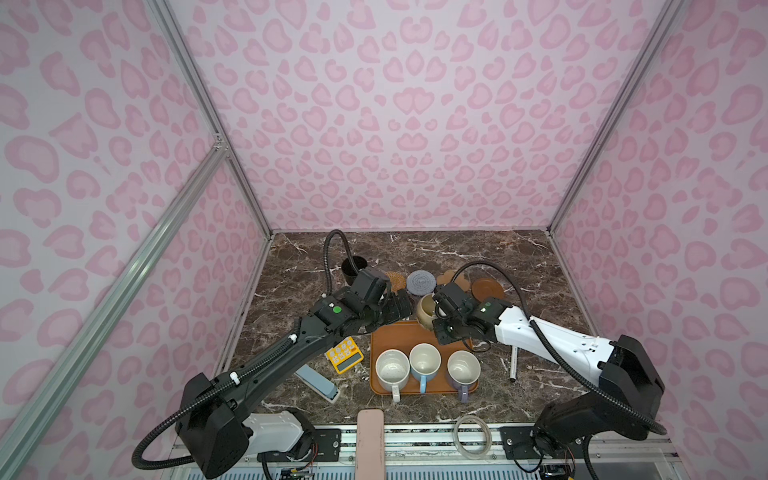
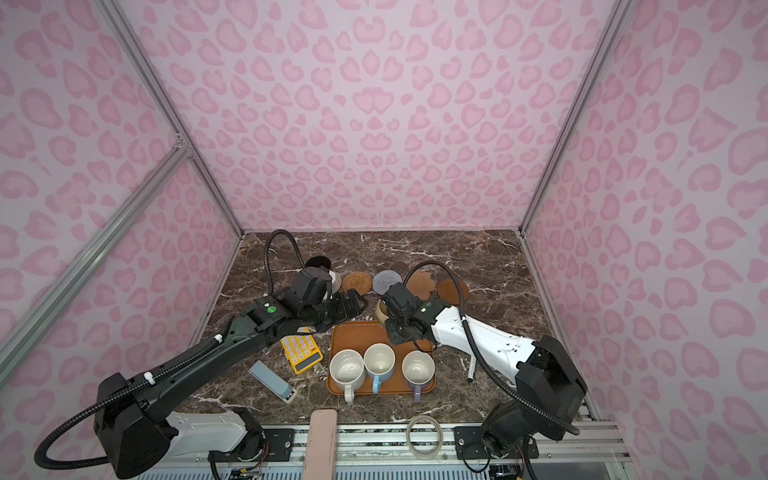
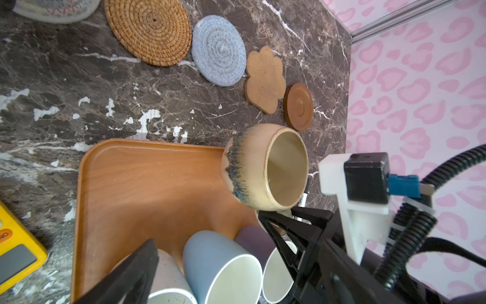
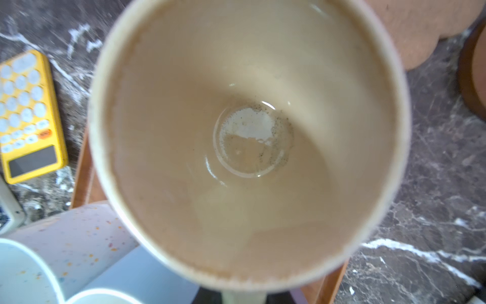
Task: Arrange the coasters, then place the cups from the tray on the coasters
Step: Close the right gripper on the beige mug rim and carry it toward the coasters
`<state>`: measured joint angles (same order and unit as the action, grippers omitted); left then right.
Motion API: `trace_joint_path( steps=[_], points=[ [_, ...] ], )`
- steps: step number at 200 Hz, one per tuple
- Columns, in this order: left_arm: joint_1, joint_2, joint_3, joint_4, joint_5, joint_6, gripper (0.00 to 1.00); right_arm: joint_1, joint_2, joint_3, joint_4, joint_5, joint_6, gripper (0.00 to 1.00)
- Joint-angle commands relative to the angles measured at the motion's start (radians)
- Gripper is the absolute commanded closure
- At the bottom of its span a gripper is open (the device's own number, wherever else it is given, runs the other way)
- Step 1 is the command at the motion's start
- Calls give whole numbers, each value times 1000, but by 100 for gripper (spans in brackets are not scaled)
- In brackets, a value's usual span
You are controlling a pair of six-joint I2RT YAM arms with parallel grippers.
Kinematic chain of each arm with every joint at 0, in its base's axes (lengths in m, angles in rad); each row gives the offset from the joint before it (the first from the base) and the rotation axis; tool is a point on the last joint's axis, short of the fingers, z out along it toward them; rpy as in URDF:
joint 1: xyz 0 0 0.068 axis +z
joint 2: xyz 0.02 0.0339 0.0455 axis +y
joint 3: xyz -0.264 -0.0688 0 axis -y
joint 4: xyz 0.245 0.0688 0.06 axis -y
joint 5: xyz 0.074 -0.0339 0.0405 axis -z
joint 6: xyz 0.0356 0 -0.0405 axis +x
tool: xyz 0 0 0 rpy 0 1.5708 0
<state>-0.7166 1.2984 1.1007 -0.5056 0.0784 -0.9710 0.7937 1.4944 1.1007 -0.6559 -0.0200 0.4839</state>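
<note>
Both arms stretched to tray (image 1: 395,338) far edge; R pincer (image 1: 435,319) clamps cream cup (image 1: 424,308), L pincer (image 1: 402,309) apart.

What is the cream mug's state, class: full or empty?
Empty. The right wrist view looks straight into the cream mug, and its bare glazed bottom shows, with only a few dark specks.

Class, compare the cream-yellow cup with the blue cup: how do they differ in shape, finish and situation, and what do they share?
The cream-yellow cup is rounded with a dark streaky band; the blue cup is straight-sided and plain. The right gripper holds the cream-yellow cup by its handle at the tray's far edge; the blue cup stands ungripped on the tray. Both are empty and handled.
</note>
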Motion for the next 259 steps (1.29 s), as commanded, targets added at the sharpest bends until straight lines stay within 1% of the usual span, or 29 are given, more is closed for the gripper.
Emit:
trace_joint_path(
  steps=[1,25,52,81,85,101,132,154,177,211,217,259],
  points=[
    [7,-4,23,5,-32,-10,3,-1,17,46,18,21,-21,100],
    [39,-5,40,-13,-34,-24,3,-1,67,119,-7,30,-21,100],
    [101,-19,44,-26,-34,-30,2,-1,149,228,-34,41,-8,100],
    [180,-33,36,-19,-14,-25,2,-4,263,375,-90,76,22,100],
    [190,-36,33,-16,-13,-25,2,-4,277,420,-95,81,27,100],
    [224,-45,32,-10,-16,-16,2,-4,344,507,-107,80,37,100],
    [266,-36,42,-28,-29,1,2,-10,486,675,-148,90,82,100],
    [299,-45,14,6,-25,-16,2,-16,581,790,-177,79,117,100],
    [311,-36,17,4,-41,-4,2,-22,670,901,-199,76,146,100],
    [320,-10,12,22,-23,2,2,-24,791,1072,-263,92,180,100],
    [321,-5,10,23,-20,2,2,-25,832,1094,-265,84,184,100],
    [328,5,-7,34,-26,-2,2,-36,960,1274,-322,77,217,100]
  ],
)
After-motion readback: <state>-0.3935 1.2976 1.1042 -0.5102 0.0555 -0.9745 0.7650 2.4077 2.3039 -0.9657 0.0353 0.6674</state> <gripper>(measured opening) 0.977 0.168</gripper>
